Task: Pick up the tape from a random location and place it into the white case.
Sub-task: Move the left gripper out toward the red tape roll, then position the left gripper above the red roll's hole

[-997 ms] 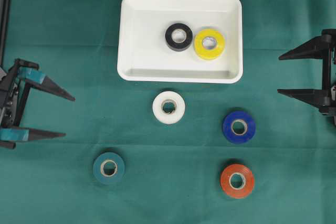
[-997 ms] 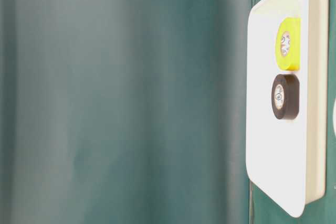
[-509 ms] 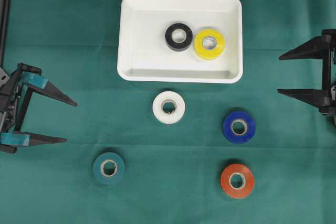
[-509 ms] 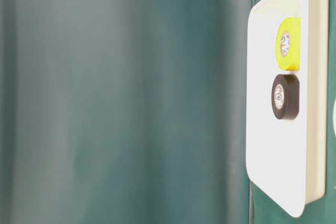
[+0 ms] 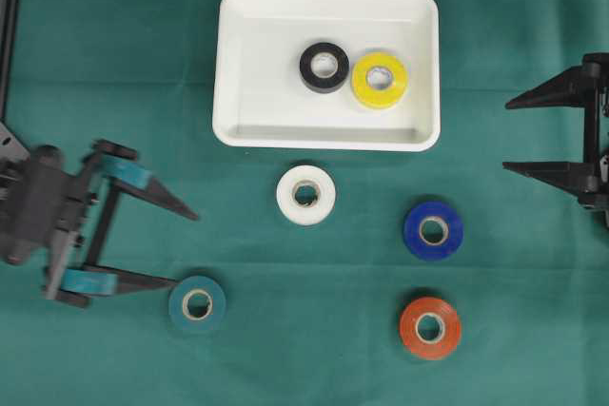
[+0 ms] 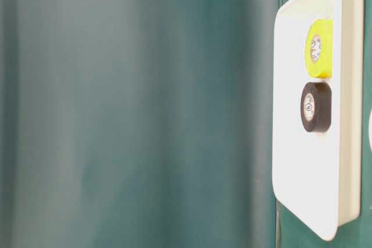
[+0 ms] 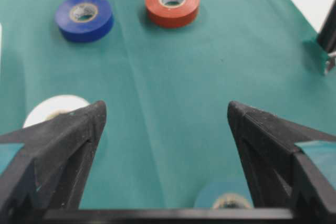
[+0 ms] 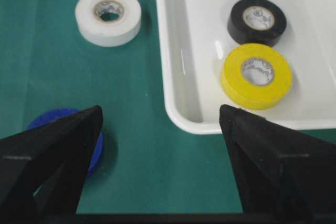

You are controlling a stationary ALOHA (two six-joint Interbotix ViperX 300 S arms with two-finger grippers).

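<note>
Left gripper [image 5: 184, 247]: lower left of the overhead frame, fingers spread wide and holding nothing; the lower fingertip lies just beside the teal roll's left edge, whether touching I cannot tell.
Teal tape roll [image 5: 197, 304]: flat on the green bench, lower left of centre; it sits below and slightly right of the gap between the fingers, not inside it. In the left wrist view it shows only as a sliver at the bottom edge, toward the right finger.
Long axis: none to speak of; the roll is round and lies hole-up, so any approach angle across its width should serve.
White tape roll [image 5: 305, 194]: centre of frame, just below the case.
White case [image 5: 238, 64]: upper centre, holding a black roll [image 5: 324, 67] and a yellow roll [image 5: 379, 79] touching side by side.
Blue roll [image 5: 433, 229]: right of centre.
Orange roll [image 5: 429, 327]: lower right.
Right gripper [image 5: 505, 135]: right edge, fingers wide apart and empty, well away from the teal roll.
Nearer arm: the left one, by far; judged next need is a shift toward the frame's right, past the teal roll, toward the orange roll.
</note>
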